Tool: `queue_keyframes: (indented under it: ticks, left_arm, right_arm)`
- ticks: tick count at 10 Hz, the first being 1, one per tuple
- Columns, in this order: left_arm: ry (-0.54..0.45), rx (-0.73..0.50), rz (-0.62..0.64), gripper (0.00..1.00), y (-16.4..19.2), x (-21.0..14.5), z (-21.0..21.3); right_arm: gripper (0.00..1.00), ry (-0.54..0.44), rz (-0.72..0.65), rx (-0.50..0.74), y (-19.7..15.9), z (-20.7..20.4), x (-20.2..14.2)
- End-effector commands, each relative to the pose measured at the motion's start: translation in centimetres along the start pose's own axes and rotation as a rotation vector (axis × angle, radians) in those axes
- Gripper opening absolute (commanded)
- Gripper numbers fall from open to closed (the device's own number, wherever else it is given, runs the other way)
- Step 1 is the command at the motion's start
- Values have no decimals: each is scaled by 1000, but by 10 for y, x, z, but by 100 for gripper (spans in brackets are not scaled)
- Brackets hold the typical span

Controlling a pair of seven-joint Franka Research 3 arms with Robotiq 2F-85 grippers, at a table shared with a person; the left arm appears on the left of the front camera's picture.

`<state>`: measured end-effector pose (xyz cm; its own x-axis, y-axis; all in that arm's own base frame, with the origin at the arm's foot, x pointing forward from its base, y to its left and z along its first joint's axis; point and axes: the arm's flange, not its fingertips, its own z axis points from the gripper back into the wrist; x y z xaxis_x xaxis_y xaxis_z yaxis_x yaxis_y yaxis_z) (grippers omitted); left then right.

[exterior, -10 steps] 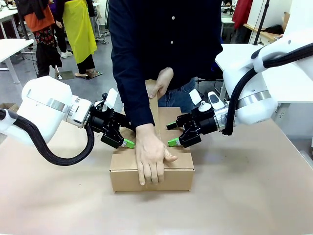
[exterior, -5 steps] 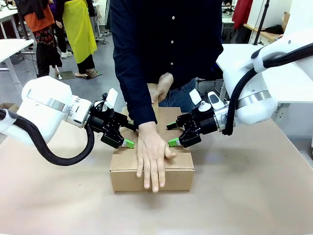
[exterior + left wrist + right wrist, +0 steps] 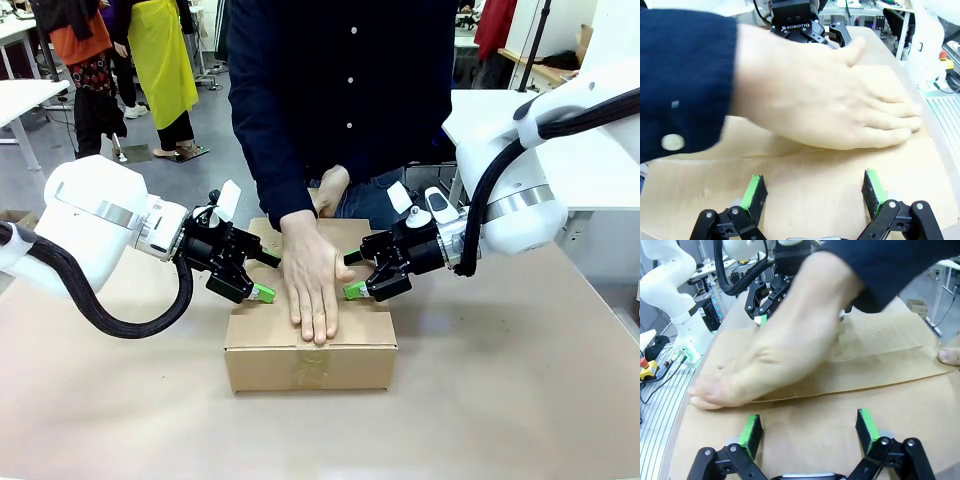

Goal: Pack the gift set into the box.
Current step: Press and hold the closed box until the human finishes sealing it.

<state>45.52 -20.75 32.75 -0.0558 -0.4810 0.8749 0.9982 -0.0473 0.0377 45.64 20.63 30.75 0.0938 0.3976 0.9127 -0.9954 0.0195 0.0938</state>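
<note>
Beige table (image 3: 520, 400) across the foreground. Behind it, grey floor (image 3: 205, 130), a white table (image 3: 25, 95) far left, a wooden bench (image 3: 545, 70) far right.

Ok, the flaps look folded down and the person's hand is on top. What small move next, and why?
Probably hold both arms still: the person's hand presses flat on the box lid between the open left gripper and open right gripper, so moving risks contact.
</note>
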Motion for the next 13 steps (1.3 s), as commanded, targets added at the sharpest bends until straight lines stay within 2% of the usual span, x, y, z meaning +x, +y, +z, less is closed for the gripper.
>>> queue_keyframes:
  ticks: [1, 13]
  left_arm:
    - [14, 2, -7, 100, -2, -1, -2]
    - [14, 2, -7, 100, -2, -1, -2]
  right_arm:
    - [100, 4, -4, 1, 0, -1, -3]
    - [100, 4, -4, 1, 0, -1, -3]
